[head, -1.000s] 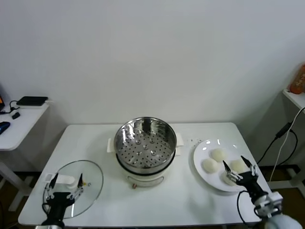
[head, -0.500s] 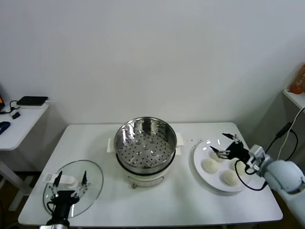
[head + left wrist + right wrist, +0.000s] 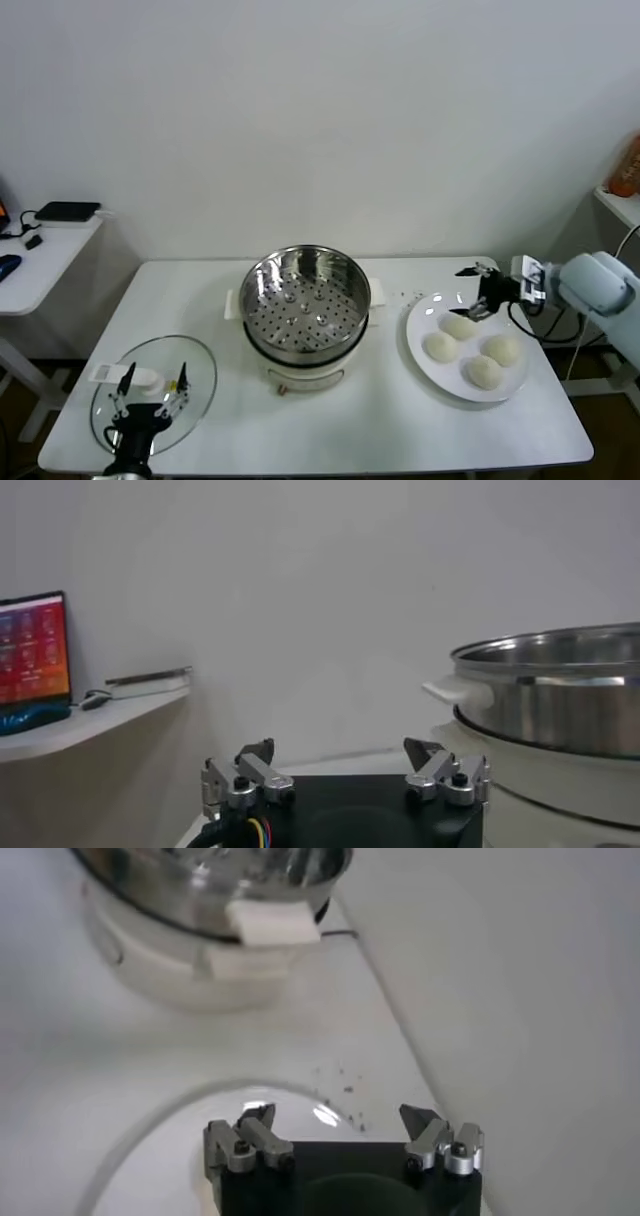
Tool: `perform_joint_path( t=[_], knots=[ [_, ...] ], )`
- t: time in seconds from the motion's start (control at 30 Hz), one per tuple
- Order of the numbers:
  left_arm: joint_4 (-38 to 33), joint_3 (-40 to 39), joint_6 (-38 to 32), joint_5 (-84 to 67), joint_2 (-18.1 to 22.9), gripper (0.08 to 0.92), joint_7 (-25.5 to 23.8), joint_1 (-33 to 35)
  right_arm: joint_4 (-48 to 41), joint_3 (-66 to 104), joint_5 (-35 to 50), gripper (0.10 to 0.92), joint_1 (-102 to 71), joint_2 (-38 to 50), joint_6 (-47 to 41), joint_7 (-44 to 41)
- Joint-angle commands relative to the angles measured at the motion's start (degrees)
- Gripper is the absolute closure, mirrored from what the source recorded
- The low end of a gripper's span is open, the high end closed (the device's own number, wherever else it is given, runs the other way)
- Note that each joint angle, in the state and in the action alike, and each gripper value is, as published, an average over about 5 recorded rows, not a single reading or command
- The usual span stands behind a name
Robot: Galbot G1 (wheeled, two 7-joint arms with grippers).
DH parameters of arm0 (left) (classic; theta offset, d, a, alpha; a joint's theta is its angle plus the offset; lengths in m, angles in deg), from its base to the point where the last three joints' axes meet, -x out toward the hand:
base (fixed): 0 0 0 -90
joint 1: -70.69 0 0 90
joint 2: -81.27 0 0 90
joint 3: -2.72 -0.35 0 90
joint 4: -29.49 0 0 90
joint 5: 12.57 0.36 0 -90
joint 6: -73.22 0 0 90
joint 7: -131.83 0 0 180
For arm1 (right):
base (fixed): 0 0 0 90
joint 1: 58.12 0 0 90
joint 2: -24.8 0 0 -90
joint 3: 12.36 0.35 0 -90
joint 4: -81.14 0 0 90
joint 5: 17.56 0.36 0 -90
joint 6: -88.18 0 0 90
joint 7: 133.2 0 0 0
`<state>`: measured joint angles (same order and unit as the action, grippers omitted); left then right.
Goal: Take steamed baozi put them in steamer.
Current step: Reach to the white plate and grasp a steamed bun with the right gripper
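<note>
Four off-white baozi lie on a white plate (image 3: 425,360) at the table's right: one at the back (image 3: 459,326), one on the left (image 3: 440,346), one on the right (image 3: 502,348), one at the front (image 3: 485,372). The shiny steamer (image 3: 305,296) stands empty on its white cooker base at the table's middle; it also shows in the left wrist view (image 3: 548,685) and the right wrist view (image 3: 215,888). My right gripper (image 3: 472,291) is open and empty, well above the plate's back edge, near the back baozi. In the right wrist view (image 3: 338,1120) its fingers frame the plate's rim (image 3: 190,1098). My left gripper (image 3: 150,391) is open, raised at the front left.
A round glass lid (image 3: 155,385) with a white handle lies at the table's front left, under my left gripper. A side table (image 3: 40,250) with dark devices stands at the left. A shelf with an orange object (image 3: 626,165) and hanging cables are at the right.
My right gripper has moved from the plate's front right, across the plate, up to its back edge. All four baozi now show uncovered. My left gripper has shifted slightly.
</note>
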<state>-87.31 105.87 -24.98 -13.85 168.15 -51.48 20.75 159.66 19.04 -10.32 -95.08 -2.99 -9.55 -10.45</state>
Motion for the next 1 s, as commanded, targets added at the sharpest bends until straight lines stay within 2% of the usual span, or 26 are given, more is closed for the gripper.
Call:
perform_joint_path(
  t=[0.03, 0.2, 0.4, 1.0],
  knots=[
    [-0.32, -0.37, 0.42, -0.68, -0.44, 0.177, 0.29, 0.83, -16.10, -25.35, -9.69, 0.203, 24.89, -6.60, 10.00, -11.94],
    [-0.77, -0.72, 1.01, -0.71, -0.38, 0.177, 0.13, 0.91, -22.24, -31.75, -7.62, 0.203, 27.75, -12.31, 11.80, -12.46],
    [-0.81, -0.25, 1.84, -0.57, -0.59, 0.177, -0.05, 0.19, -24.98, -33.47, -8.01, 0.203, 25.07, -17.19, 12.23, -12.05],
    [0.03, 0.84, 2.23, -0.53, -0.41, 0.177, -0.08, -0.35, -32.60, -24.38, -16.68, 0.203, 12.68, -23.61, 13.92, -10.27]
  ],
)
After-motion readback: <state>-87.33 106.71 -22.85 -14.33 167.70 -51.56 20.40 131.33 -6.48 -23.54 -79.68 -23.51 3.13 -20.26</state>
